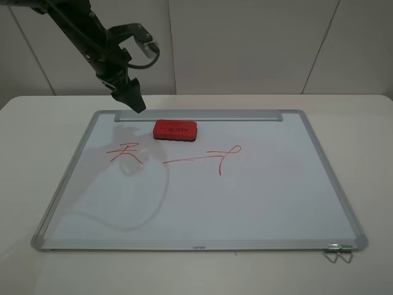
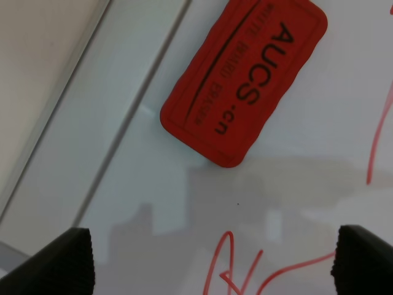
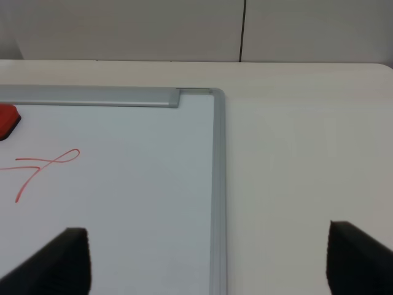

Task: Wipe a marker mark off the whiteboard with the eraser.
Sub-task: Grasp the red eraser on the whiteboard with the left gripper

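The red eraser lies lettering-up on the whiteboard, just in front of its metal tray strip. The marker mark, a small red scribble, sits on the board's left part, nearer the front than the eraser. My left gripper hangs open above the board's far left area, left of the eraser and touching nothing. My right gripper is open and empty near the board's right frame; it does not show in the exterior view. The eraser's edge shows in the right wrist view.
A longer red line ending in a loop runs across the board's middle. Two metal clips hang at the front right corner. The board rests on a white table with a wall behind.
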`<state>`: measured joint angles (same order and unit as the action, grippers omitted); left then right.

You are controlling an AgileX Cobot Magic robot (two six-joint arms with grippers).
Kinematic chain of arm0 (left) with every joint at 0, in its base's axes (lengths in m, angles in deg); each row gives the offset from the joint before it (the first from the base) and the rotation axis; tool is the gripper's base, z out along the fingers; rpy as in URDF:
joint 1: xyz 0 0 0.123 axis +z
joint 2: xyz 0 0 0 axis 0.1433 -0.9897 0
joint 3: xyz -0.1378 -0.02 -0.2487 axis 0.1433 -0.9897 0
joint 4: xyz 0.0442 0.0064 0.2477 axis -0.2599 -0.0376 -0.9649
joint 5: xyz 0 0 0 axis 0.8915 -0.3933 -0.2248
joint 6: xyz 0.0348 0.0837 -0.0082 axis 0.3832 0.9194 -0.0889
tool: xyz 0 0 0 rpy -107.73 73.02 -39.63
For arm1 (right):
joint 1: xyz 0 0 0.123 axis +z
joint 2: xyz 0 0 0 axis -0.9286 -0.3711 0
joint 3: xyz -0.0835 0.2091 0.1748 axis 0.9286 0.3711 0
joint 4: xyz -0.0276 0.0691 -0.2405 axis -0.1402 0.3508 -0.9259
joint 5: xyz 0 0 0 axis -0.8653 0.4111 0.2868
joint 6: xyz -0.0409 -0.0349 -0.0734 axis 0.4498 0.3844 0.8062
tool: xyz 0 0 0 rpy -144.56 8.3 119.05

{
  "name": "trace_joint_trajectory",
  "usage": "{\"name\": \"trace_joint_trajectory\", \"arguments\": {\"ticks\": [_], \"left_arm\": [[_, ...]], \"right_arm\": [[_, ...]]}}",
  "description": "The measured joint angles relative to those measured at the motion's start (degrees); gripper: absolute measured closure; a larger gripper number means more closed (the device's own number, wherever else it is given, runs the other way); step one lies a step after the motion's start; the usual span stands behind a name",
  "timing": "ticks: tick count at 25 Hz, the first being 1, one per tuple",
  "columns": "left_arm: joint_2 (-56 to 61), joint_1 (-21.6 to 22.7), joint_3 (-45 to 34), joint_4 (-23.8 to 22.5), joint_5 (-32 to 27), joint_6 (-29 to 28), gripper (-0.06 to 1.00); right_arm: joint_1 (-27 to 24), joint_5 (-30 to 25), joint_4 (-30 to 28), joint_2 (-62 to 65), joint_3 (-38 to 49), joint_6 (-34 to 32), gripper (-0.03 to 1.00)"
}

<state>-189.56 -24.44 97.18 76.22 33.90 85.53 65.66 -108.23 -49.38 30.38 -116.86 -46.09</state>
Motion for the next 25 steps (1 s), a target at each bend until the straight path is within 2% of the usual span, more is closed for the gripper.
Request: {"name": "trace_joint_trajectory", "arguments": {"ticks": [5, 10, 18, 25], "left_arm": [[-4.9, -1.6, 5.9, -4.0, -1.2, 1.8, 0.17], [-7.8, -5.9, 8.2, -9.5, 0.1, 7.3, 0.17], [-9.8, -9.6, 8.3, -9.8, 0.6, 8.9, 0.17], [-11.0, -10.6, 8.3, -8.7, 3.6, 8.9, 0.17]], "right_arm": [[0.0, 0.0, 0.0, 0.0, 0.0, 0.0, 0.27], [0.0, 0.0, 0.0, 0.0, 0.0, 0.0, 0.27], [0.0, 0.0, 0.0, 0.0, 0.0, 0.0, 0.27], [0.0, 0.0, 0.0, 0.0, 0.0, 0.0, 0.27]]}}
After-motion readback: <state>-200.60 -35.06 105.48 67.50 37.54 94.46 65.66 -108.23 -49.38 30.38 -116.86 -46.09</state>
